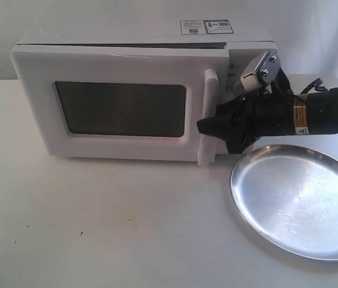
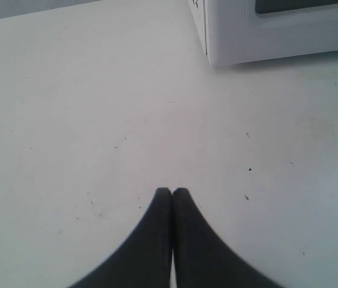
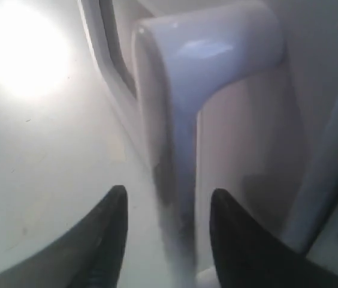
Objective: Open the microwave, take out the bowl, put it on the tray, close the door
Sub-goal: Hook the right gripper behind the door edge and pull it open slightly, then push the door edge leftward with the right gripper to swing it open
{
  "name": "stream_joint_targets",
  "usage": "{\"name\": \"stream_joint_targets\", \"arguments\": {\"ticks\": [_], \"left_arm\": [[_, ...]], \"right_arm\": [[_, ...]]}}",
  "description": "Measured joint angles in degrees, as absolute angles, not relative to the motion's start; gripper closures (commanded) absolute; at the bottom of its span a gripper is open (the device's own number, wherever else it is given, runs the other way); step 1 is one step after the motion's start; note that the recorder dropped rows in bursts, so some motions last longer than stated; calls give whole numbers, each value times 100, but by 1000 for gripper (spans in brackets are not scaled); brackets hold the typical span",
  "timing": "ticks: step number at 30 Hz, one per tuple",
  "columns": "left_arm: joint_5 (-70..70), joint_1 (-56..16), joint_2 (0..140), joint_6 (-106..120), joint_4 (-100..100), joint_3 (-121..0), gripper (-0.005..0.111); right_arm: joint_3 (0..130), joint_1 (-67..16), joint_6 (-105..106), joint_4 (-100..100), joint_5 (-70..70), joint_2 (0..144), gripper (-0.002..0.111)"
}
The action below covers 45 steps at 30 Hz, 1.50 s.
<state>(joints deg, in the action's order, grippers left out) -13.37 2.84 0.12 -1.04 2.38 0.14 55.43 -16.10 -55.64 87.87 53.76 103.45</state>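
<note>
The white microwave (image 1: pixel 97 33) stands at the back of the table. Its door (image 1: pixel 121 66) with the dark window looks slightly ajar, with a thin dark gap along its top. My right gripper (image 1: pixel 208 127) is at the vertical white bar handle (image 1: pixel 208 108), low on it. In the right wrist view the handle (image 3: pixel 175 150) runs between the two black fingers (image 3: pixel 106 234) of the right gripper (image 3: pixel 168 201), which is open and not touching it. The silver tray (image 1: pixel 301 204) lies at the front right. My left gripper (image 2: pixel 172 191) is shut and holds nothing. The bowl is hidden.
The left gripper hovers over bare white tabletop (image 2: pixel 97 120), with the microwave's lower corner (image 2: pixel 265 36) ahead of it. The right arm (image 1: pixel 325 117) reaches in just behind the tray's far rim (image 1: pixel 277 148). Stickers (image 1: pixel 206 26) sit on the microwave's top.
</note>
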Motion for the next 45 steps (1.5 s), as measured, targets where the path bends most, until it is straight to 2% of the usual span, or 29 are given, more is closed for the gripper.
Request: {"name": "stream_joint_targets", "arguments": {"ticks": [3,10,15,19,23,26,28,34,45], "left_arm": [[-1337,284,12,-104,238,14,107],[-1337,284,12,-104,238,14,107],[-1337,284,12,-104,238,14,107],[-1337,284,12,-104,238,14,107],[-1337,284,12,-104,238,14,107],[-1337,284,12,-104,238,14,107],[-1337,284,12,-104,238,14,107],[-1337,284,12,-104,238,14,107],[-1337,284,12,-104,238,14,107]], "right_arm": [[5523,-1910,-6075,9810,5418,10185,64],[5411,-1784,-7328,10001,5333,9184,64],[5005,-1784,-7975,10001,4046,8622,64],[4582,-1775,-8198,10001,3995,8275,65],[4349,-1775,-8222,10013,3626,7996,82],[4322,-1775,-8222,10021,2729,7825,100],[4322,-1775,-8222,10021,1960,7763,108],[4589,-1775,-8140,10026,859,7760,108],[5430,-1775,-7645,10006,1584,8086,108]]}}
